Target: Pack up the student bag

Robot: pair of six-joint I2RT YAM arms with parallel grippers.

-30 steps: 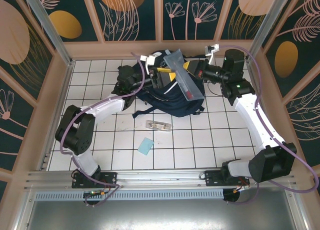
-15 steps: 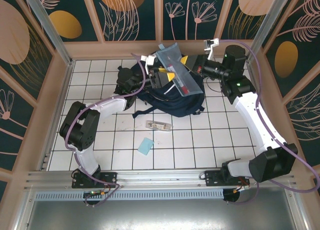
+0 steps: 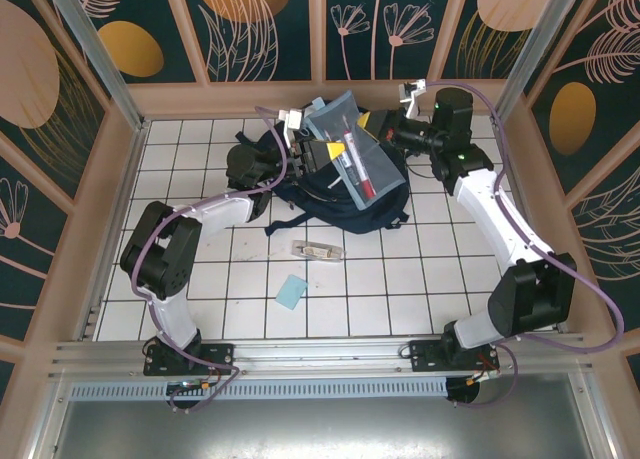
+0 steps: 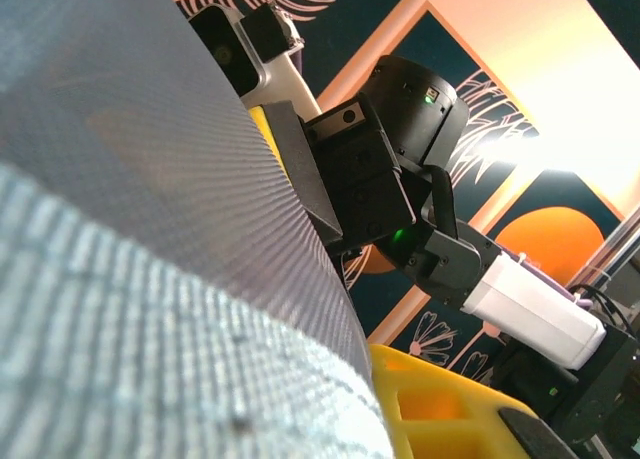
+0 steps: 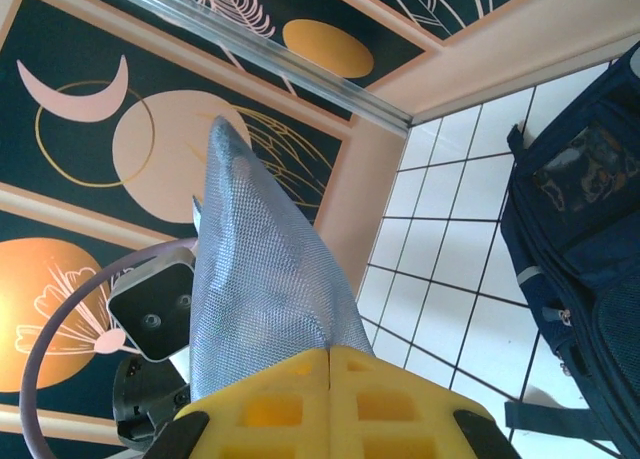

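Yellow, waffle-moulded fingers (image 5: 270,409) of the right gripper (image 5: 328,357) press together on one edge of a flat grey mesh pencil case (image 5: 255,279), which rises from them as a tapering sheet. From above, a red pen (image 3: 358,174) shows through it. The left gripper (image 3: 318,151) stands slightly open against the same mesh, closing. The student bag (image 3: 335,207), soft navy fabric, lies slumped beneath at the far middle of the white tiled table (image 3: 200,279). Its long axis runs roughly left to right, and a patch on it is too blurred to read.
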